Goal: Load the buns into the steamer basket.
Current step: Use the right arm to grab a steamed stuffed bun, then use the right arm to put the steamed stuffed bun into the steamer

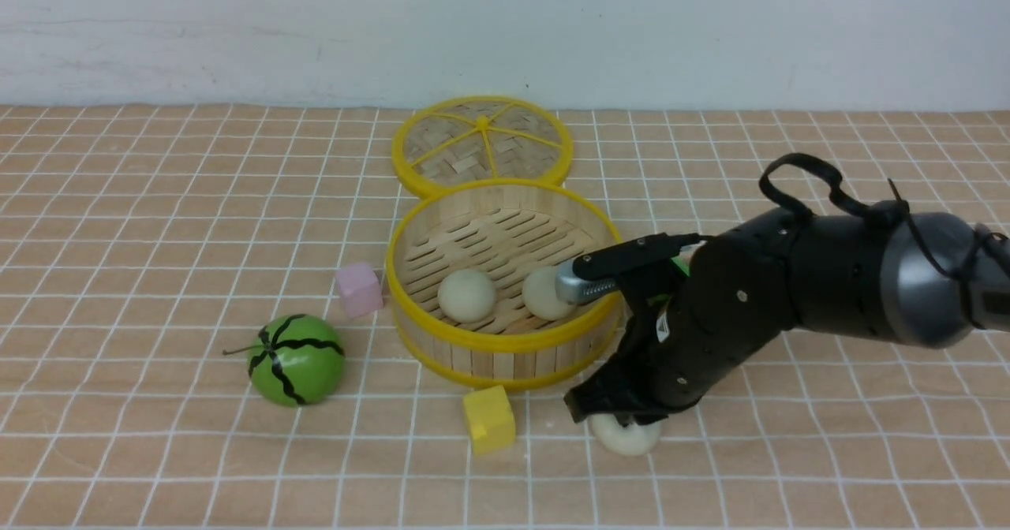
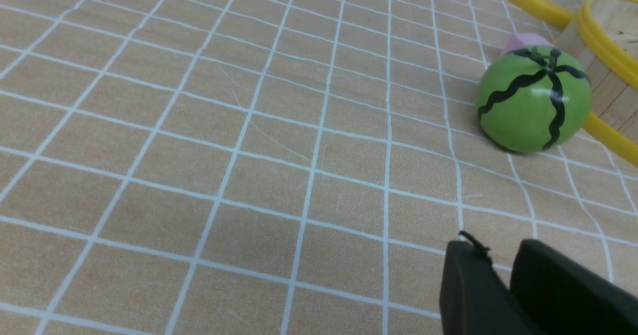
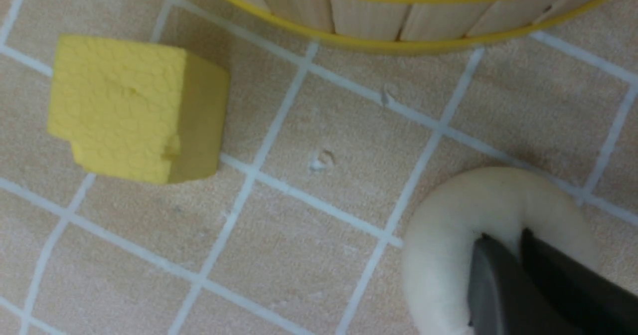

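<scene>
bun (image 3: 448, 225) seemingly half under right claw (image 3: 503, 238)

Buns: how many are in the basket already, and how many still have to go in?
Done: two buns, one and another, sit inside the steamer basket. In hand: the third bun is on the table in front of the basket, and the right arm has its jaws squeezed shut on it. Left: lift that bun and drop it in.

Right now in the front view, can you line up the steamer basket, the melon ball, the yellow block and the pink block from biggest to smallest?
1. steamer basket
2. melon ball
3. yellow block and pink block: they look about alike, and the yellow one sits nearer the camera, so I won't rank them.
</scene>
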